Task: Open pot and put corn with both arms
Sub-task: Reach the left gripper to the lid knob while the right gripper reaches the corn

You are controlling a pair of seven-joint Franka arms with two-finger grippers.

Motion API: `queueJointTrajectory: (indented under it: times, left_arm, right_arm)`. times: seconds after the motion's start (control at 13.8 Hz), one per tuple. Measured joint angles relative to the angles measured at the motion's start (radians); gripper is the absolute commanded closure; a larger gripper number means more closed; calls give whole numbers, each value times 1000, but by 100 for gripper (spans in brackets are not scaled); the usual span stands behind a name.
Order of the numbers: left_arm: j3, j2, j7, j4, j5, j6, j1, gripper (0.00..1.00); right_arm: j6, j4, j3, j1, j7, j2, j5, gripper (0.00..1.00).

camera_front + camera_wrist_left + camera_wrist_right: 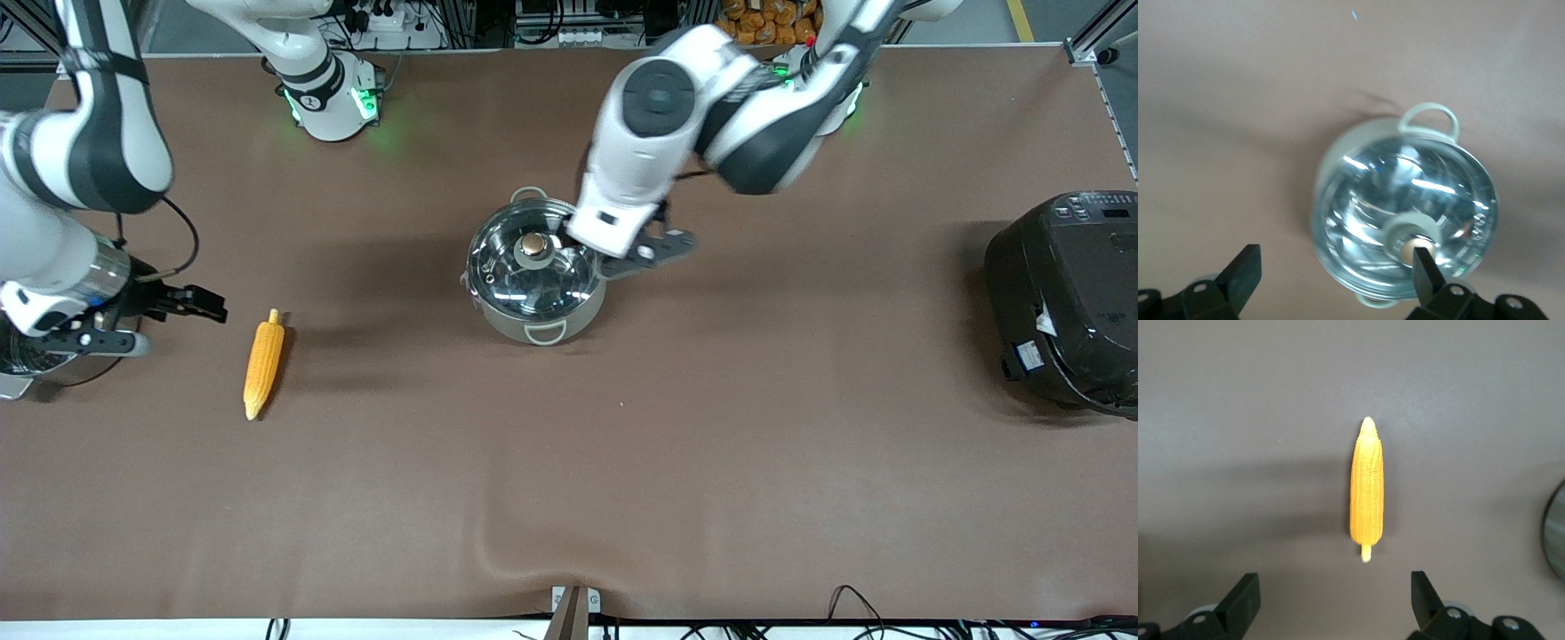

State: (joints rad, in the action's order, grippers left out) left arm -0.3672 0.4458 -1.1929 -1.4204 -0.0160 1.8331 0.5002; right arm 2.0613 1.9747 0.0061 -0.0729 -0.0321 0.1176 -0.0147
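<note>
Pot (536,283) sits mid-tabletop (711,462), glass lid (1405,213) on. Left gripper (636,253) hovers over the pot's rim beside the knob (534,244), jaws spread wide, empty. Corn (264,363) lies flat toward the right arm's end; right gripper (169,316) hangs near it, wide open, empty.

The round matte light-grey pot (536,289) with grey loop handles is sitting mid-table, its clear glass lid with a bronze knob (533,245) still on, while the tapered yellow-orange corn cob (263,364) is lying flat toward the right arm's end.
</note>
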Motion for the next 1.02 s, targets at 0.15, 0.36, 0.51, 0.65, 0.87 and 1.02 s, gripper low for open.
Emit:
queueJointTrajectory:
  times: [0.15, 0.36, 0.51, 0.65, 0.87, 1.02]
  left_arm:
    - [13, 53, -91, 7, 33, 58, 67, 0]
    - [34, 127, -138, 11, 52, 104, 123, 10]
    - [57, 159, -139, 16, 52, 107, 160, 10]
    - [103, 169, -146, 26, 52, 113, 212, 9]
    - [129, 172, -162, 30, 52, 129, 243, 9]
    - [132, 182, -167, 31, 52, 134, 247, 9]
  right_arm:
    - [85, 61, -1, -10, -26, 7, 0, 0]
    - [259, 156, -2, -22, -55, 40, 0, 0]
    - [391, 232, -2, -22, -59, 72, 0, 0]
    - [463, 264, -3, -27, -59, 115, 0, 0]
    - [521, 268, -3, -41, -65, 174, 0, 0]
    - [549, 268, -3, -45, -67, 201, 0, 0]
